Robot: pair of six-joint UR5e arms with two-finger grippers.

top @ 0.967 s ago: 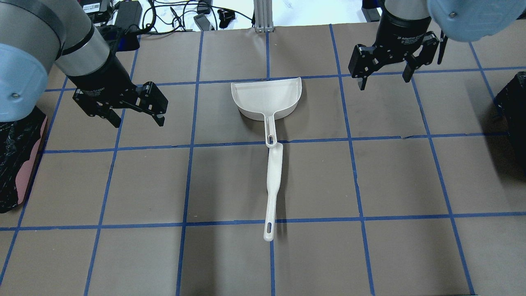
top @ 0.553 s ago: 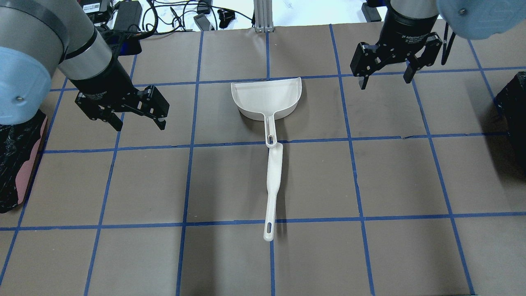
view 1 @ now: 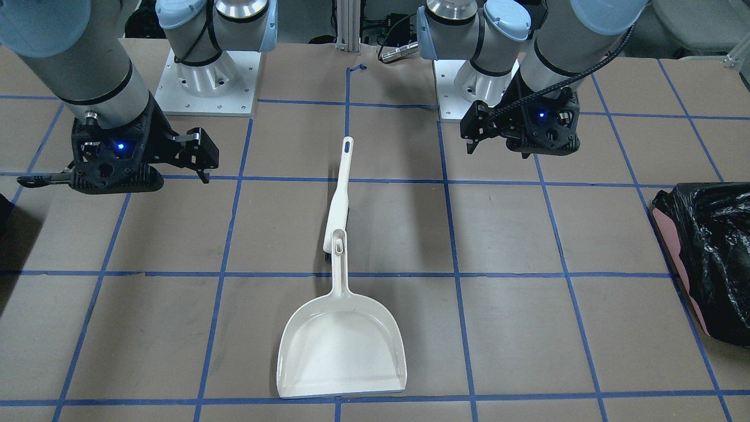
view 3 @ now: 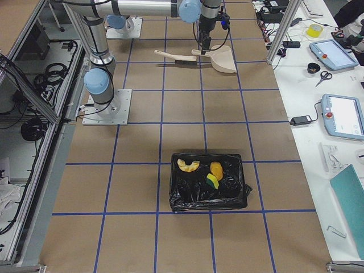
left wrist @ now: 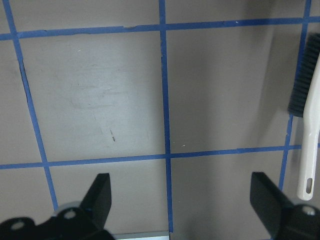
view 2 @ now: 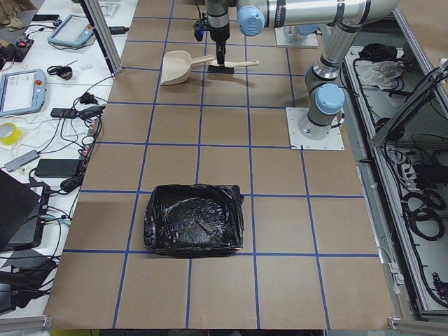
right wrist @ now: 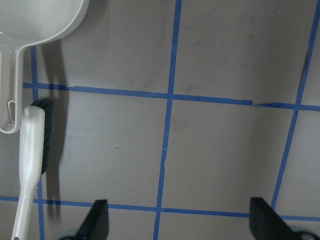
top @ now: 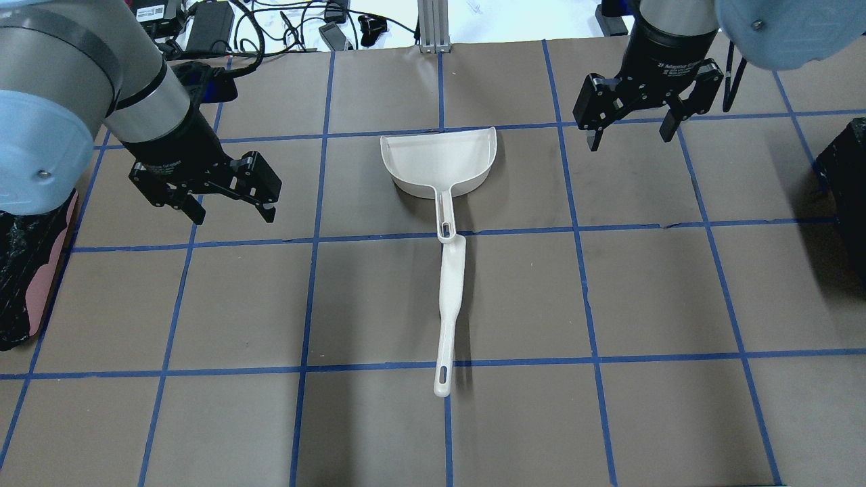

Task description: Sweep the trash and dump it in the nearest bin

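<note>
The trash [view 3: 211,173], an orange lump, a yellow-green sponge piece and pale peel, lies inside the black bin [view 3: 182,196] in the exterior right view. A corner of that bin [top: 846,176] shows at the overhead view's right edge. My left gripper [top: 233,216] is open and empty above the table, left of the white dustpan [top: 440,162]. My right gripper [top: 629,138] is open and empty to the dustpan's right. The white brush [top: 450,297] lies on the table with its head at the dustpan's handle. Both wrist views show open jaws over the paper, with the brush at the edge.
A pink bin lined with a black bag [top: 27,270] stands at the table's left end and shows in the front-facing view [view 1: 703,258]. Brown paper with blue tape lines covers the table [top: 643,291]. Cables and devices [top: 203,27] lie beyond the far edge.
My left gripper has hardly moved, still open. My right gripper has hardly moved. Dustpan and brush lie as before.
</note>
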